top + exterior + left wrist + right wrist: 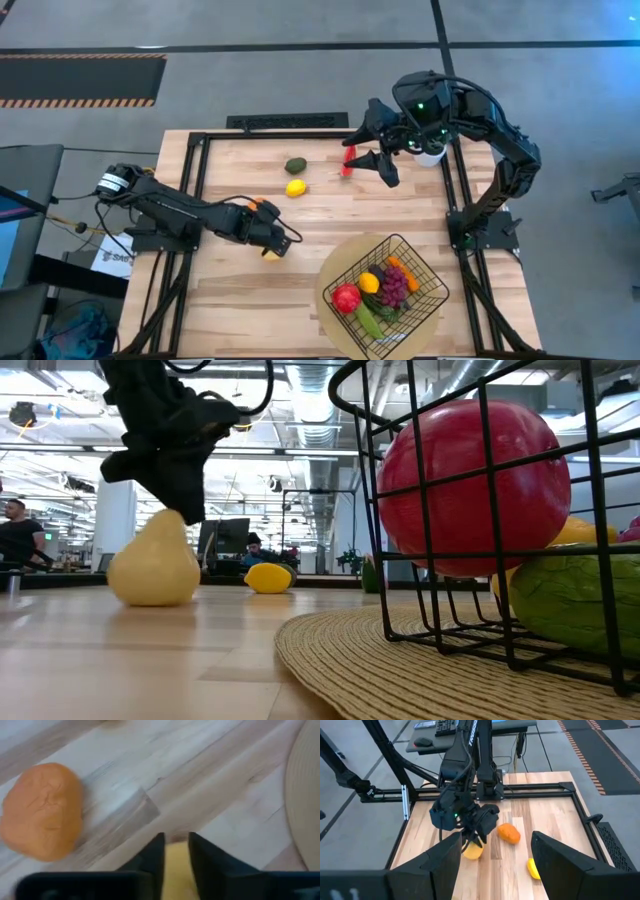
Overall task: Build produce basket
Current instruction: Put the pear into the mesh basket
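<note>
A yellow pear (153, 565) stands on the wooden table left of the round tan mat (335, 315). My left gripper (272, 244) comes down on the pear's top and is not yet shut on it. The black wire basket (420, 262) sits on the mat and holds a red apple (346, 297), purple grapes (394, 287) and other produce. A lemon (296, 187), an avocado (296, 165), a red watermelon slice (348, 160) and an orange fruit (42, 810) lie loose on the table. My right gripper (385, 150) hangs open, high over the far right. My left gripper has the pear's narrow upper end (175, 865) just below its two fingers (185, 500). The fingers slant steeply down from the table's left side. The pear stands upright with its broad base (150, 598) on the table.
A small white pot (430, 155) stands at the far right under my right arm. Black frame rails (195, 150) run along the table's edges. Bare wood lies between the pear and the mat. People show in the room beyond the table.
</note>
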Tool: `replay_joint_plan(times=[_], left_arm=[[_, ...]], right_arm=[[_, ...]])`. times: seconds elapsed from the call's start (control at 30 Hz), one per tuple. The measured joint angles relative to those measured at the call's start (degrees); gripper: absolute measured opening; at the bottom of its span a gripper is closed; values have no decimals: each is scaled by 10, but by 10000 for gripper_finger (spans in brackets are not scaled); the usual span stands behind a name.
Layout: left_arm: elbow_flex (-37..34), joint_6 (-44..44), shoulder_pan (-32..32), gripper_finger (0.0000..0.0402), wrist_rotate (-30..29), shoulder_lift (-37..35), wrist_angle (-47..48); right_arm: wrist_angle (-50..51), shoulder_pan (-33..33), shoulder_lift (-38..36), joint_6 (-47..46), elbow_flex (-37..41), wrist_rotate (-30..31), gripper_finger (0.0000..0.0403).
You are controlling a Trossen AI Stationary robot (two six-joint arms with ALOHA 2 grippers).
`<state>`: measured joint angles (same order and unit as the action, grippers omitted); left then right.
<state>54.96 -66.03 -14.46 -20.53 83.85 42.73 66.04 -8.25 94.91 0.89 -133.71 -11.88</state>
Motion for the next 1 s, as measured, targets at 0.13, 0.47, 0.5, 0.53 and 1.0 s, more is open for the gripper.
replay_joint_plan(times=[0.13, 0.47, 0.5, 0.53, 1.0], left_arm=[[0, -8, -1, 9, -10, 0, 13], [1, -11, 0, 16, -3, -7, 12], [2, -11, 0, 16, 5, -11, 20], [5, -11, 0, 16, 10, -14, 27], [29, 17, -7, 39, 101, -81, 67]], right_arm=[[0, 0, 0, 0, 0, 0, 260], [0, 0, 0, 1, 0, 0, 260], [0, 0, 0, 1, 0, 0, 260], [0, 0, 0, 1, 0, 0, 260], [1, 0, 0, 14, 0, 0, 260]])
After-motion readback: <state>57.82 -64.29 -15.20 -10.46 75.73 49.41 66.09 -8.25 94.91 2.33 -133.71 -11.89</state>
